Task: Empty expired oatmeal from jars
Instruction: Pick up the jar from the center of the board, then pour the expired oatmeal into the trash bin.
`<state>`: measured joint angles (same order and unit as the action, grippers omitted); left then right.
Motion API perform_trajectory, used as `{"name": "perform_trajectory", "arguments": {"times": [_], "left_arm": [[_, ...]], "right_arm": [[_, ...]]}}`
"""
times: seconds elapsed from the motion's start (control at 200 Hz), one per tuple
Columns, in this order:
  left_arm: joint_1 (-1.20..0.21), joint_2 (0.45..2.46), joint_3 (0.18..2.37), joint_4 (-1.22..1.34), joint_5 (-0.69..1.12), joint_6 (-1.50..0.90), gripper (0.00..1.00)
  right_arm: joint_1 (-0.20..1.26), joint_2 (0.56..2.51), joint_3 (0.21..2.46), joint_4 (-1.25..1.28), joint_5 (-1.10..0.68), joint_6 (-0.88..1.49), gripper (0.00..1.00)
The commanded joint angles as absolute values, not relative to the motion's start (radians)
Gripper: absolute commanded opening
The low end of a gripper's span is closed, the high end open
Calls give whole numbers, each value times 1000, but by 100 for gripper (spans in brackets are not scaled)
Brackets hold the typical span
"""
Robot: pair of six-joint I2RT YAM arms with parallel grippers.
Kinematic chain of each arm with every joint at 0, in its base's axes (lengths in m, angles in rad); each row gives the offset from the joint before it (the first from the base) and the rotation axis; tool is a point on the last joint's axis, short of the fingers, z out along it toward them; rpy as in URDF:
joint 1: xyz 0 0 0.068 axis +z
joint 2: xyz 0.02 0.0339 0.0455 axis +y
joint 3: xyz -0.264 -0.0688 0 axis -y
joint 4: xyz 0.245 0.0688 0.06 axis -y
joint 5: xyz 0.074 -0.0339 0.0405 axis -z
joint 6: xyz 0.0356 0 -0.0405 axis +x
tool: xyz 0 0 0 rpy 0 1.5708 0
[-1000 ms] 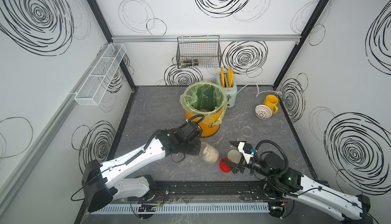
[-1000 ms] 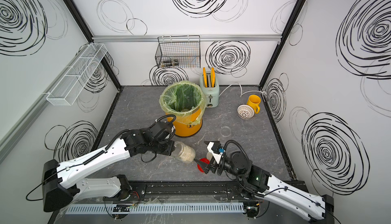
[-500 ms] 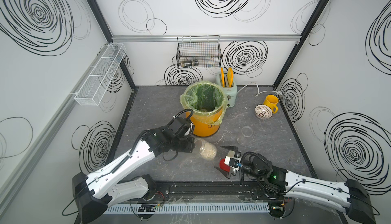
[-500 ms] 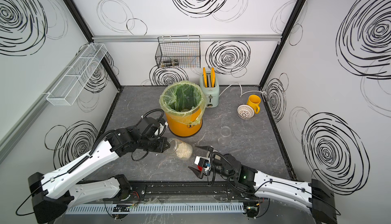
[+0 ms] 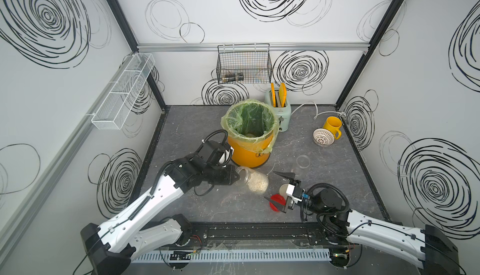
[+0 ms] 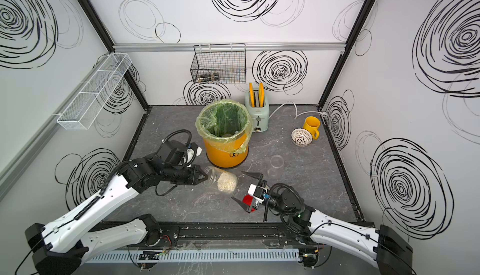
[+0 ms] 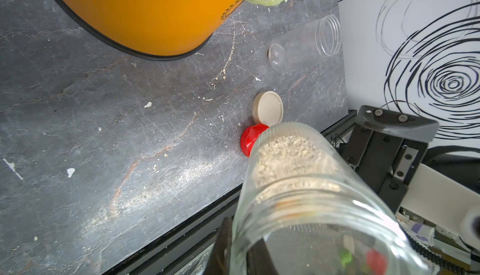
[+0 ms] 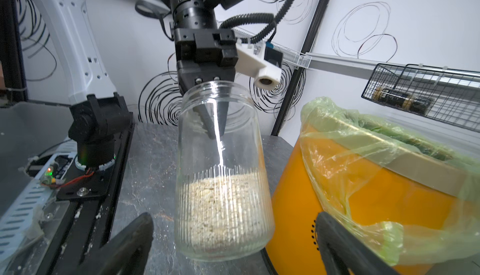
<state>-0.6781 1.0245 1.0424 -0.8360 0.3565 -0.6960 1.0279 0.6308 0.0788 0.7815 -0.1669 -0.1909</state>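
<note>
Two jars are out, both without lids. The filled jar is just in front of the orange bucket, on the robot's side. It is tilted, with its open mouth toward the left arm and its base toward the right one. The left gripper pinches the glass wall at the mouth, its fingers nearly together with one reaching inside. The oatmeal is a single pale mass in the base half of this jar. A few loose flakes lie on the table near the bucket.

The empty jar sits to the right of the bucket, apart from it. It stands upright.

Two lids rest on the table in front of the bucket and to its right: one red lid and one cream lid, just beside each other.

The right gripper hangs over the lids with its jaws spread wide and nothing between them. It faces the base of the filled jar.

One toaster stands just behind the bucket, and one yellow mug is farther to the right.
</note>
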Motion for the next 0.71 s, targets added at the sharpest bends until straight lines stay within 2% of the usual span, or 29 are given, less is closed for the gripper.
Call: {"name": "perform_trajectory", "arguments": {"times": [0.0,0.22,0.325,0.49,0.615,0.7], "left_arm": [[-642,1004,1115,-729,429,-708,0],[-618,1014,1164,-740,442,-695,0],[-615,1013,1174,-724,450,-708,0],[-611,1005,1180,-704,465,-718,0],[-609,989,1168,-697,471,-725,0],[-609,978,1163,-690,474,-732,0]], "right_arm": [[951,642,140,871,-293,52,98],[821,719,211,901,-518,316,98],[804,738,235,882,-556,313,98],[811,751,294,696,-535,-1,98],[831,817,338,635,-612,-258,98],[877,851,355,616,-563,-383,98]]}}
